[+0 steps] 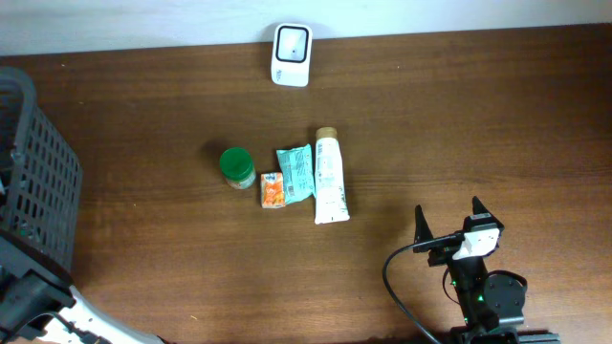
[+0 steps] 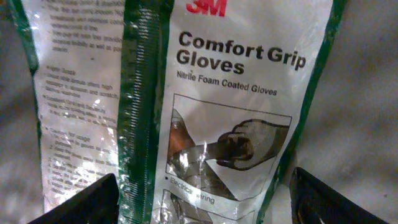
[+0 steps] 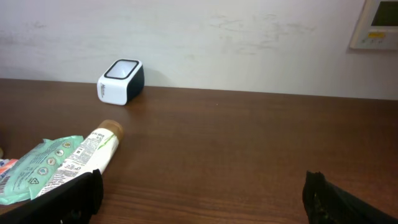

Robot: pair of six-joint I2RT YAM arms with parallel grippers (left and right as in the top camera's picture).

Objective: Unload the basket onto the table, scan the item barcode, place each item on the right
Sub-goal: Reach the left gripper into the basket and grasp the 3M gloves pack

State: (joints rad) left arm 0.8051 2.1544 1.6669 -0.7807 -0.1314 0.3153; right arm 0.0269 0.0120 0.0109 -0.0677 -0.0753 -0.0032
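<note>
On the desk [image 1: 497,115], centre: four small goods in a loose row.
Jar: green-lidded jar [image 1: 236,165], upright, at the row's 9 o'clock end.
Orange packet: small orange packet [image 1: 273,189], just beside the jar on its 4 o'clock side.
Teal packet: teal packet [image 1: 296,172], flat, between the orange packet and the tube.
Tube: white tube [image 1: 331,177], lying flat at the 3 o'clock end, tan cap toward 12 o'clock.
Scanner: white scanner [image 1: 291,54], at the desk's 12 o'clock edge, against the wall.
Basket: grey slotted basket [image 1: 43,177], at 9 o'clock, cut off by the frame.
Glove package: white-and-green glove package [image 2: 249,81] marked "Comfort Grip Gloves", seen only from the left wrist, filling that view; what it rests on cannot be told.
Left fingers: left fingers [image 2: 87,202] spread apart, the package's lower part showing between them.
Right fingers: right fingers [image 1: 422,227] wide apart and holding nothing, at 5 o'clock, well apart from the row.
</note>
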